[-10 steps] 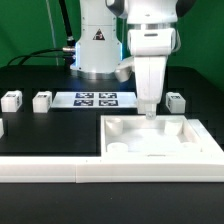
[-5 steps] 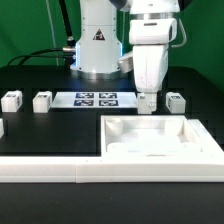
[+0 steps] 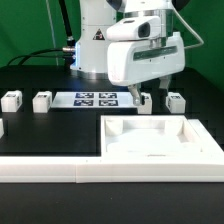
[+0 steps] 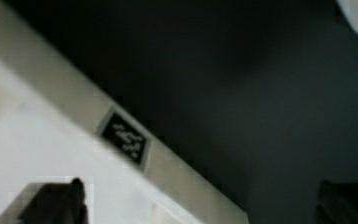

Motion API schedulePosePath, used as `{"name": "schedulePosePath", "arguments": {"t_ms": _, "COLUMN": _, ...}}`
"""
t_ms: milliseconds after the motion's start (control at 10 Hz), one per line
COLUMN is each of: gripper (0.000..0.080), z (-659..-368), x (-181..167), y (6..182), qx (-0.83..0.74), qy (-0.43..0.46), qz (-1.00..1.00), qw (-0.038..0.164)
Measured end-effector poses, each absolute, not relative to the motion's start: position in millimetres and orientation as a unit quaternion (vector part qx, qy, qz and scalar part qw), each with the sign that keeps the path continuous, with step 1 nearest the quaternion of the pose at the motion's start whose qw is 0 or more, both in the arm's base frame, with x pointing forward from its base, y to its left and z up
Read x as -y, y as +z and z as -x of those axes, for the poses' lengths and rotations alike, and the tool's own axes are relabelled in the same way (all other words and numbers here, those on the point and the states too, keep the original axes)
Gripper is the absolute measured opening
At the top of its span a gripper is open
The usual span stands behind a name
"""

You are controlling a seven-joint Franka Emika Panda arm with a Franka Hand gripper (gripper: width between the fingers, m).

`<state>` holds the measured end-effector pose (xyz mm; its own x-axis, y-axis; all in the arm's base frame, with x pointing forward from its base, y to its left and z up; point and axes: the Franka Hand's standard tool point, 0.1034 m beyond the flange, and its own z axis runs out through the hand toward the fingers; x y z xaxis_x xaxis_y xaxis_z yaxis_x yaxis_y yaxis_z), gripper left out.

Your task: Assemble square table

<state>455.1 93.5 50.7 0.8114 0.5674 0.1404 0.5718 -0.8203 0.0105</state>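
Observation:
The square tabletop, a white slab with a raised rim, lies on the black table at the exterior view's right. The wrist view shows its edge with a small black-white tag. My gripper hangs just above the slab's far edge with its fingers apart and nothing between them. In the wrist view the gripper spans the slab's rim, one fingertip over white plastic and the other over the dark table. One white leg stands just right of the gripper. Two more legs stand at the left.
The marker board lies flat behind the slab, in front of the robot base. A long white rail runs along the table's front. Another white block shows at the far left edge.
The gripper has risen out of the slab's recess, moved back toward its far edge and turned about its own axis, so the hand now faces broadside. The slab and legs have not moved.

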Motion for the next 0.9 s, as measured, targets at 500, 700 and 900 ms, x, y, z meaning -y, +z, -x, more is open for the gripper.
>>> {"name": "schedulePosePath", "arguments": {"t_ms": 500, "gripper": 0.0649, "z": -451.2, "x": -99.8, "y": 48.1, "qx": 0.133, "qy": -0.062, "qz": 0.989, "qw": 0.035}}
{"name": "schedulePosePath", "arguments": {"t_ms": 700, "gripper": 0.0649, "z": -435.9, "x": -118.9, "y": 47.5, "qx": 0.057, "qy": -0.054, "qz": 0.996, "qw": 0.042}}
{"name": "schedulePosePath", "arguments": {"t_ms": 900, "gripper": 0.0649, "z": -416.6, "x": -139.8, "y": 45.5, "qx": 0.061, "qy": -0.045, "qz": 0.996, "qw": 0.042}}
